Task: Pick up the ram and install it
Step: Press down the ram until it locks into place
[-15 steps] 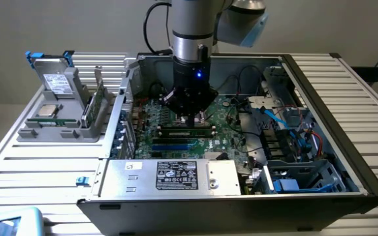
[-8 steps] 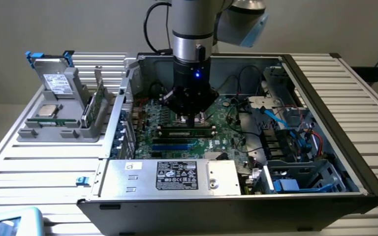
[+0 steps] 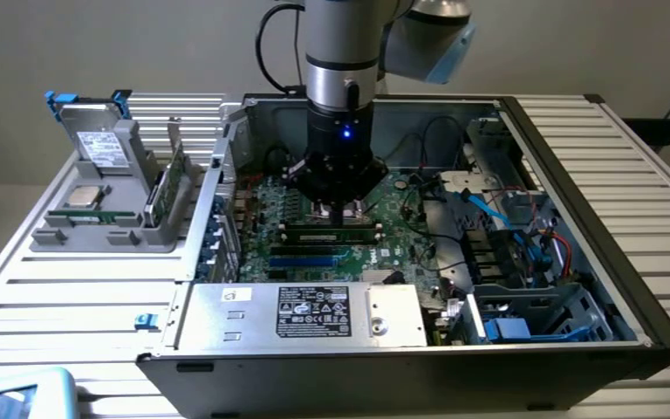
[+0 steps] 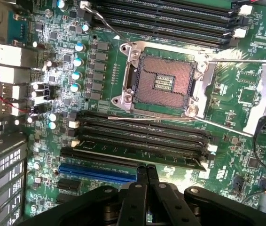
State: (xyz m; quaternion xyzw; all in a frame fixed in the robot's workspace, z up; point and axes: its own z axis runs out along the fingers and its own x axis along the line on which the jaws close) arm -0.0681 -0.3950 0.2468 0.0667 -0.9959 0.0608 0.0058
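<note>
Inside an open computer case [image 3: 614,288], the robot's gripper [image 4: 146,170], jaws together, presses down on the ram [image 4: 137,157], a green stick lying in a black motherboard slot [image 4: 142,136], apparently seating it.

Robot arm [image 3: 341,52]: silver-grey cylindrical aluminium segments with a black band, pale grey-blue joint cap and small blue indicator light. Black cable [image 3: 268,44] loops alongside. Matte black two-finger gripper [image 4: 146,170] on hinged linkages.
</note>
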